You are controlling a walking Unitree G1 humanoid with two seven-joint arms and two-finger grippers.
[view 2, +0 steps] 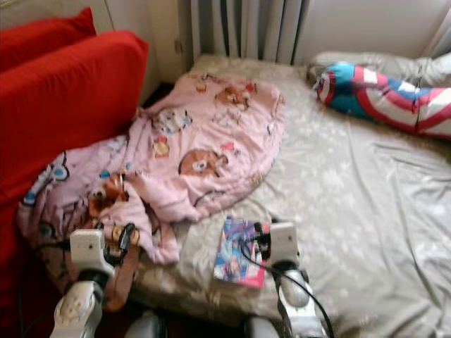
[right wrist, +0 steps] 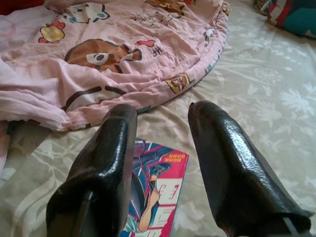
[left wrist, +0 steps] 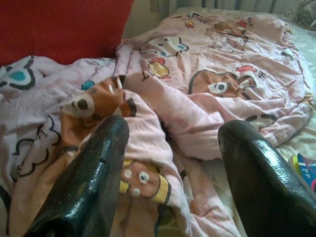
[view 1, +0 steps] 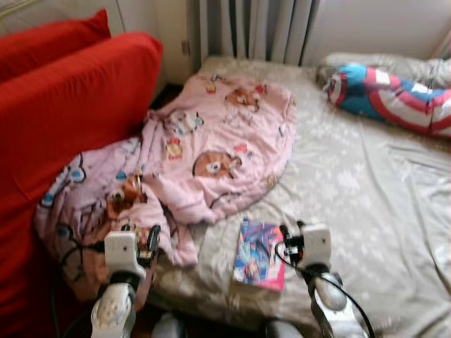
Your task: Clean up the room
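so, pink blanket (view 1: 190,162) with cartoon bear prints lies crumpled over the bed's 9 to 11 o'clock side, its low end spilling off the mattress edge against the red sofa (view 1: 63,105). a colourful book (view 1: 258,264) lies flat on the beige sheet (view 1: 352,190), just beside the blanket's hem, toward 6 o'clock of the bed. left gripper (left wrist: 170,163) hovers over the blanket's bunched lower folds, fingers spread wide, nothing between them. right gripper (right wrist: 160,148) hangs right above the book's upper edge, fingers parted too, empty; they don't touch the cover. a captain-america shield pillow (view 1: 391,95) sits at 1 o'clock near the bed's far corner, well apart from the blanket. a striped curtain (view 1: 254,28) hangs at 12 o'clock behind the bed.
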